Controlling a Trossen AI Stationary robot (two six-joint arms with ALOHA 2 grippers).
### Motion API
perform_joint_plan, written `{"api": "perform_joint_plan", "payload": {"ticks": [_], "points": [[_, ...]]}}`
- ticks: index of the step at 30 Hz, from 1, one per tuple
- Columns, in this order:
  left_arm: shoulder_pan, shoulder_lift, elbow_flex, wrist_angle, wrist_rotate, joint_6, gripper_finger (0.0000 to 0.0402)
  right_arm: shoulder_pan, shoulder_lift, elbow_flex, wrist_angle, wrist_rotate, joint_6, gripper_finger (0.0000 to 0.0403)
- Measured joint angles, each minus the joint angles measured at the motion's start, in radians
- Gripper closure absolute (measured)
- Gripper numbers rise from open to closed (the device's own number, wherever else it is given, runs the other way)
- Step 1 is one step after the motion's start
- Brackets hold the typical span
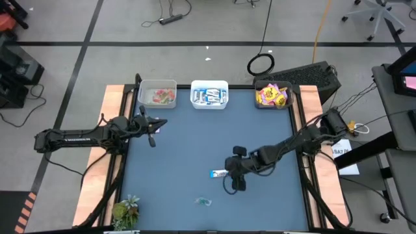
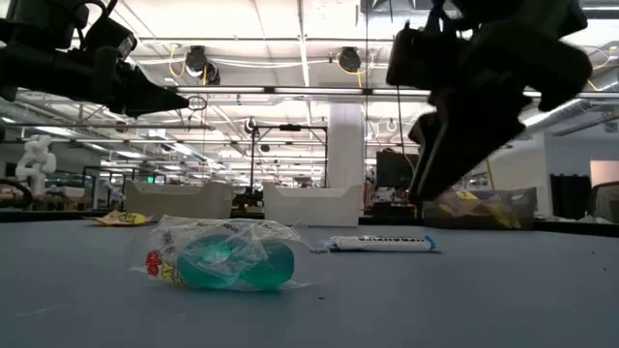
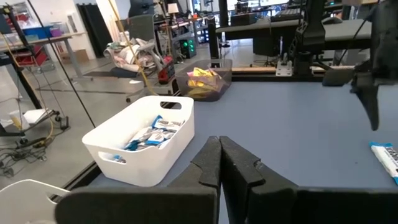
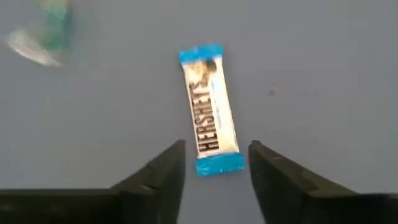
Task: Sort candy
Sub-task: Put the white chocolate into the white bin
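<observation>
A blue-and-white bar candy lies flat on the blue table top, also seen in the high view. My right gripper hangs open just above it, slanting down. Its fingers stand on either side of the bar's near end without touching it. A clear-wrapped green candy lies alone nearer the front edge. My left gripper is shut and empty, held level above the table's left side.
Three bins stand along the far edge. A clear one holds red and pink pieces, a white one holds blue-and-white bars, and a dark grey one holds yellow packets. A green plant-like thing sits at the front left corner.
</observation>
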Motion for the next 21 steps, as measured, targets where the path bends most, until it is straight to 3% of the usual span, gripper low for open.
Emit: {"api": "perform_joint_plan", "payload": {"ticks": [6, 11, 15, 21], "points": [[0.0, 0.0, 0.0, -0.007, 0.006, -0.001, 0.0395, 0.005, 0.087, 0.0, 0.003, 0.005, 0.011, 0.0175], [0.0, 0.0, 0.0, -0.017, 0.007, 0.0, 0.0395, 0.002, 0.135, 0.004, 0.023, 0.006, -0.021, 0.0165], [0.0, 0.0, 0.0, -0.017, 0.007, 0.0, 0.0395, 0.001, 0.154, 0.004, 0.033, -0.001, -0.025, 0.0213], [0.0, 0.0, 0.0, -0.017, 0.007, 0.0, 0.0395, 0.001, 0.158, 0.003, 0.059, -0.014, -0.031, 0.035]]}}
